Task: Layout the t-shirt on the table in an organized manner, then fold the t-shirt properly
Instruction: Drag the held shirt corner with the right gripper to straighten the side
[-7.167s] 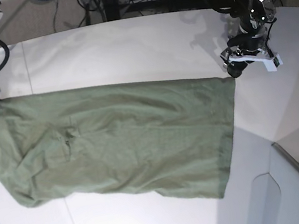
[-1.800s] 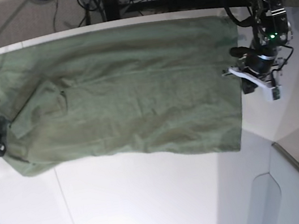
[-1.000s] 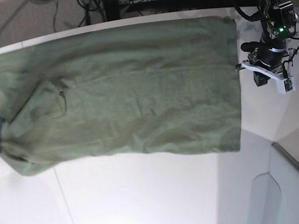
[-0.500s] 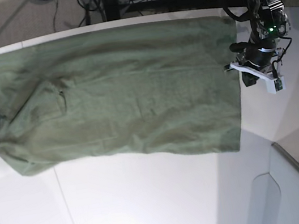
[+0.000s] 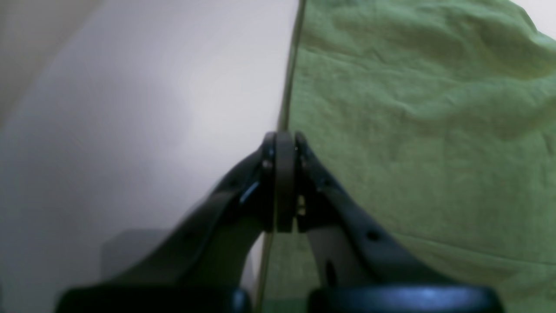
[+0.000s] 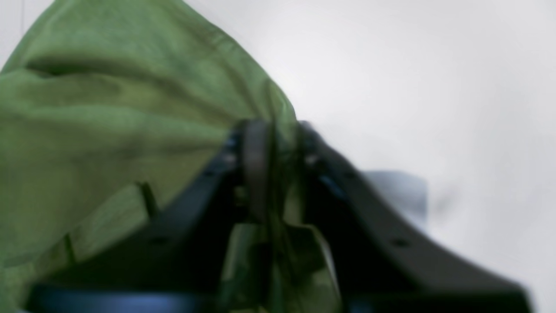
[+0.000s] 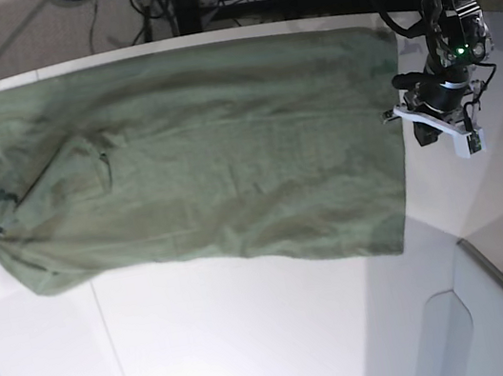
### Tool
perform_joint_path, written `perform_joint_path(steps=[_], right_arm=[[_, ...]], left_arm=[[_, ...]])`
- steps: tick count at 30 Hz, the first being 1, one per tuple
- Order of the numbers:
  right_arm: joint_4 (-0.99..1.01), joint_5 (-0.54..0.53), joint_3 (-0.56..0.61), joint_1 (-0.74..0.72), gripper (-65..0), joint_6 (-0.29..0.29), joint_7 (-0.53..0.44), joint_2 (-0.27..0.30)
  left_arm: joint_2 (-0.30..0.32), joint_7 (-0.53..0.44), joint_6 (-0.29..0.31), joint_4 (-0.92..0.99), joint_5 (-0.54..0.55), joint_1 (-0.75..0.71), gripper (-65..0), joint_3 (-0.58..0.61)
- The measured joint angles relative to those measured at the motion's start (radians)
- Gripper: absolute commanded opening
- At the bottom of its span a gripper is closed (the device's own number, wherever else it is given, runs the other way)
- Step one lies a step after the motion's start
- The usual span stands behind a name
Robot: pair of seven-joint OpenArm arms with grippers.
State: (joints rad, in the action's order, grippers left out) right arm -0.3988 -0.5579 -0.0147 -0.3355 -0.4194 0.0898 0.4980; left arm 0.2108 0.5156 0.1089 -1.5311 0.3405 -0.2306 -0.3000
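Cloth: limp, light t-shirt on surface; right end effector pinches its edge, left end effector clenched beside its hem, empty.

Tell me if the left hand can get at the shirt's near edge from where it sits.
Probably yes. The left hand is shut and empty right beside the t-shirt hem, with only bare table along that side. It would have to open first.

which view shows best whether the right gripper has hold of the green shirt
The right wrist view: the right gripper is pinched shut on bunched olive-green cotton t-shirt. The base view shows it small at the edge; the left wrist view misses it.
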Motion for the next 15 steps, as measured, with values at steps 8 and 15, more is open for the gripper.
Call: perform_joint_path(steps=[8,15], right_arm=[[-0.124,0.003,-0.001,0.031,-64.8,0.001,0.036,0.003],[-0.451,-0.010,-0.129,0.171,-64.8,-0.005,0.318,0.003]], left_arm=[[0.000,0.000,0.000,0.000,0.000,0.000,-65.0,0.002],[-0.001,0.002,0.000,0.000,0.000,0.000,-65.0,0.008]])
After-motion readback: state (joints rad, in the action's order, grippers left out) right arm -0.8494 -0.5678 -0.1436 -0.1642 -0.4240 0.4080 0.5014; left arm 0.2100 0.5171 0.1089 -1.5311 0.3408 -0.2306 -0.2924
